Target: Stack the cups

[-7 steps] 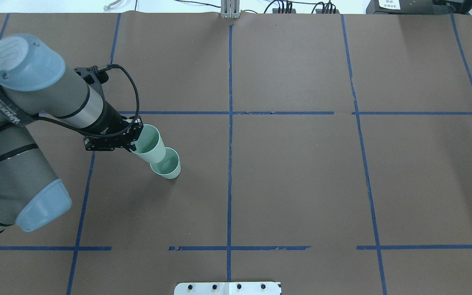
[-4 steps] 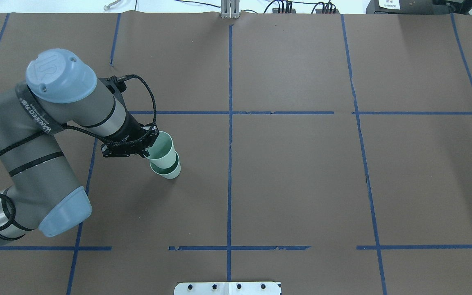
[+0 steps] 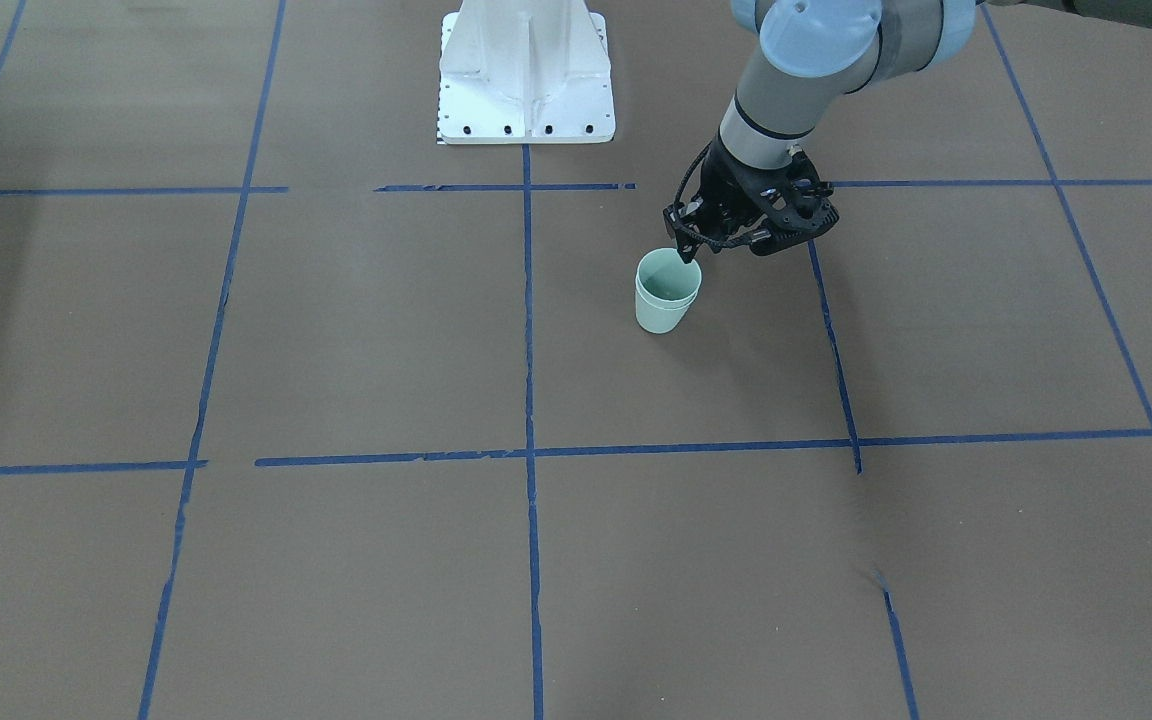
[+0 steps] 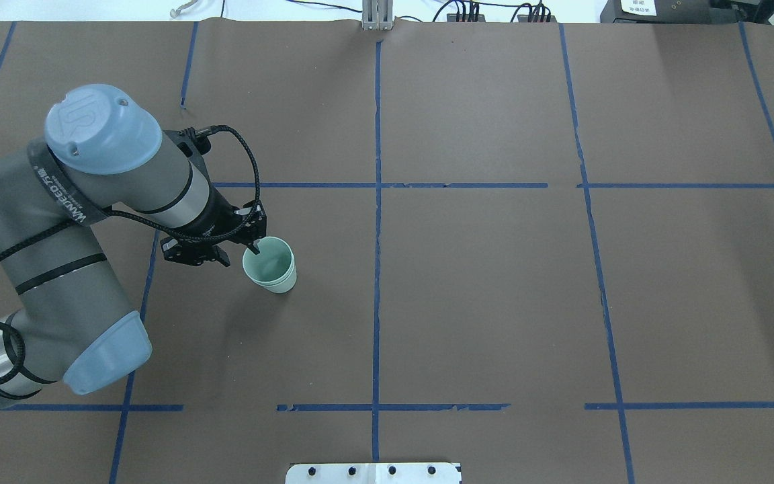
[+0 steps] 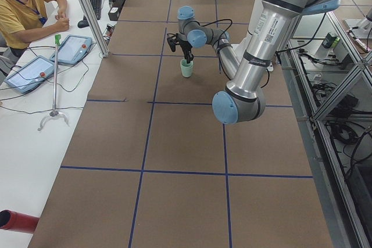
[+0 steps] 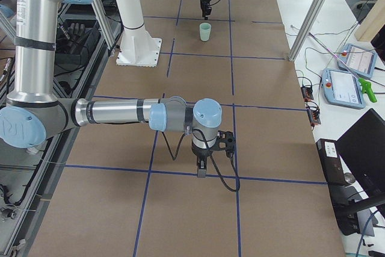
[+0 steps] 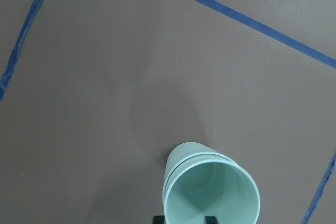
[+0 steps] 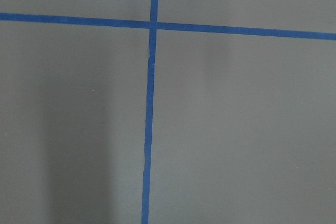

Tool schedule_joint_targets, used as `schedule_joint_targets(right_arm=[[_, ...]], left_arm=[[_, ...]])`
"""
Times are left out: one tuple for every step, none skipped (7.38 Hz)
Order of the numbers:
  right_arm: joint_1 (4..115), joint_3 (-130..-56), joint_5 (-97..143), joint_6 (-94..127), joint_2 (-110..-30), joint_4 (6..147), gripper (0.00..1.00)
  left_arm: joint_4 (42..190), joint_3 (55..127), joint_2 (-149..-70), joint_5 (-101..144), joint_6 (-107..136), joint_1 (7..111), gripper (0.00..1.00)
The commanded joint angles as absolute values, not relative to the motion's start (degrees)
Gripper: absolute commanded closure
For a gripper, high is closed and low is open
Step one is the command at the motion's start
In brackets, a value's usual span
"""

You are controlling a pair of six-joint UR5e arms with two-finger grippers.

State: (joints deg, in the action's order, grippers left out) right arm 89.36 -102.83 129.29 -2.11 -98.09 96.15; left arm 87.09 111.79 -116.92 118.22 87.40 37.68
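Two pale mint-green cups stand nested as one upright stack (image 4: 271, 270) on the brown table, left of the middle; it also shows in the front view (image 3: 666, 295) and the left wrist view (image 7: 210, 192). The lower cup's rim (image 7: 170, 160) shows just below the upper one's. My left gripper (image 4: 239, 254) is at the stack's near rim, its jaws apart: one finger is inside the upper cup, the other outside, with a gap to the wall. My right gripper (image 6: 201, 171) hangs over bare table far from the cups; I cannot tell whether it is open or shut.
The white robot base (image 3: 526, 75) stands at the table's near edge. Blue tape lines (image 4: 377, 202) divide the brown table cover. An operator (image 5: 23, 4) sits at a side desk with tablets (image 5: 72, 47) beyond the table's far edge.
My left gripper lowered the held cup down into the standing cup, so the two now sit nested. Its jaws have parted from the rim.
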Motion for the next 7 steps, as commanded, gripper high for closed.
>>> schedule_joint_targets(right_arm=[[89.3,-102.8,129.3,-2.1,-98.1,96.2,0.0],[89.3,-102.8,129.3,-2.1,-98.1,96.2,0.0],[89.3,-102.8,129.3,-2.1,-98.1,96.2,0.0],[89.3,-102.8,129.3,-2.1,-98.1,96.2,0.0],[89.4,-102.8,129.3,-2.1,-98.1,96.2,0.0],[89.4,-102.8,129.3,-2.1,-98.1,96.2,0.0],[89.3,-102.8,129.3,-2.1,-98.1,96.2,0.0]], left_arm=[[87.2,113.3,-116.2,118.6,81.3,39.6,0.0],[87.4,114.5,-112.4,118.9,74.9,40.9,0.0],[87.5,115.9,-108.7,119.1,66.7,44.5,0.0],[87.5,115.9,-104.2,119.8,55.7,50.0,0.0],[87.5,115.8,-98.7,124.6,41.6,56.0,0.0],[87.4,115.2,-94.8,128.5,27.1,63.6,0.0],[87.4,114.6,-88.8,129.3,14.7,69.5,0.0]])
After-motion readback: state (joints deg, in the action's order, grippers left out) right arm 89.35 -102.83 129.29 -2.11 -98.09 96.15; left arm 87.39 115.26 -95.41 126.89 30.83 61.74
